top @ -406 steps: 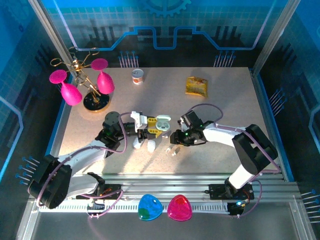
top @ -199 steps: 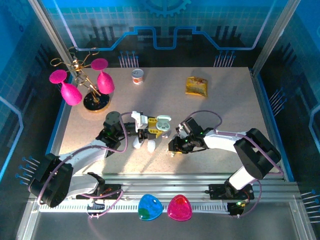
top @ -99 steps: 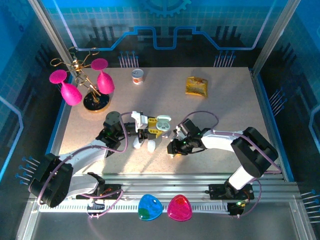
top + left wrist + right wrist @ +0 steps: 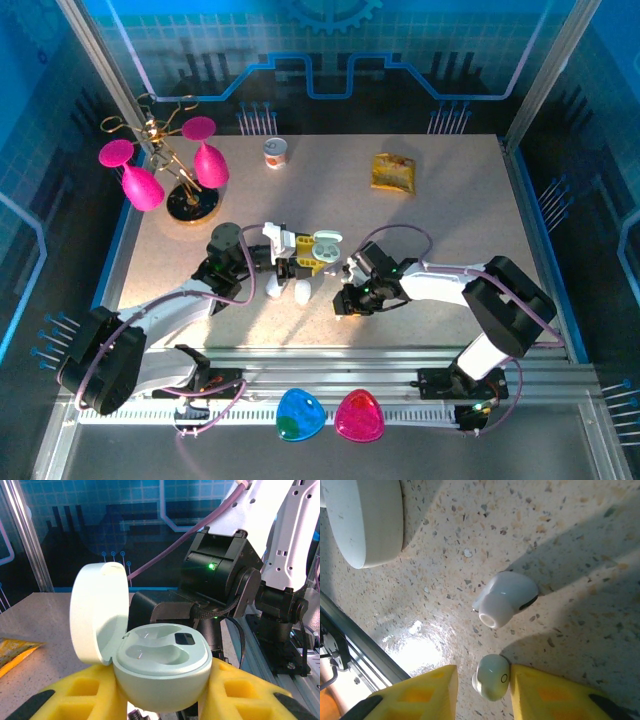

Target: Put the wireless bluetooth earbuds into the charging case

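Hovering low over the table [image 4: 580, 555], the right gripper [image 4: 482, 692] straddles one earbud [image 4: 491, 677], jaws parted and not pinching it.
The earbud touches one yellow pad, with a sliver of tabletop showing before the other. A second earbud [image 4: 505, 600] lies just ahead, and a closed white case [image 4: 367, 520] sits farther off. The left wrist camera adds the left gripper [image 4: 160, 705] clamped on the pale-green charging case [image 4: 160, 672], its lid [image 4: 97, 612] flipped up. From overhead the earbuds are too small to make out.
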